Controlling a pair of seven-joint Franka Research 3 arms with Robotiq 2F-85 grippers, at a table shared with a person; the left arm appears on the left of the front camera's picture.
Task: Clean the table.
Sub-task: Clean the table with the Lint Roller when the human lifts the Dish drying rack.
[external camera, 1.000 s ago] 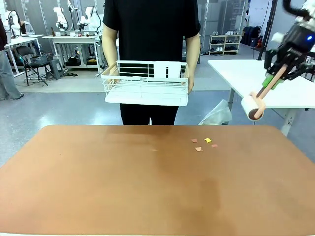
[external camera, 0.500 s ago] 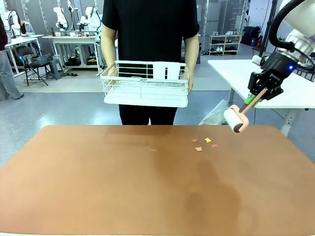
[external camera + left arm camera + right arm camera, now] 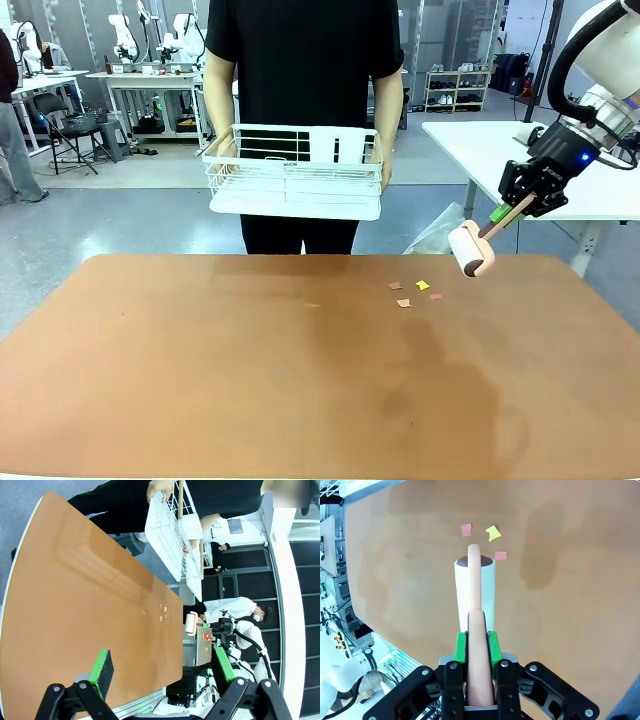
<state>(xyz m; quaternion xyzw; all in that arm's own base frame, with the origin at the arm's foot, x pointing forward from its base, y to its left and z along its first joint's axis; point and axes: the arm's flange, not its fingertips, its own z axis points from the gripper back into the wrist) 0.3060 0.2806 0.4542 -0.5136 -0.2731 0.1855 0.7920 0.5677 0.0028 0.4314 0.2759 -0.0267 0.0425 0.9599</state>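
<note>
The reddish-brown table (image 3: 250, 370) carries a few small paper scraps (image 3: 414, 292), pink and yellow, near its far right. My right gripper (image 3: 512, 208) is shut on the pink handle of a lint roller (image 3: 467, 250), whose white roll hangs just above the table's far edge, right of the scraps. In the right wrist view the gripper (image 3: 476, 647) clamps the handle and the roller (image 3: 475, 592) points at the scraps (image 3: 493, 532) below it. My left gripper (image 3: 162, 667) stands open and holds nothing, high over the table (image 3: 75, 605).
A person in black stands at the far side holding a white wire rack (image 3: 295, 170) in both hands above the table's far edge. A white table (image 3: 540, 160) with metal legs stands at the back right, behind my right arm.
My right arm has swung left and down, bringing the lint roller from beside the white table to just right of the scraps. The person has barely moved the rack.
</note>
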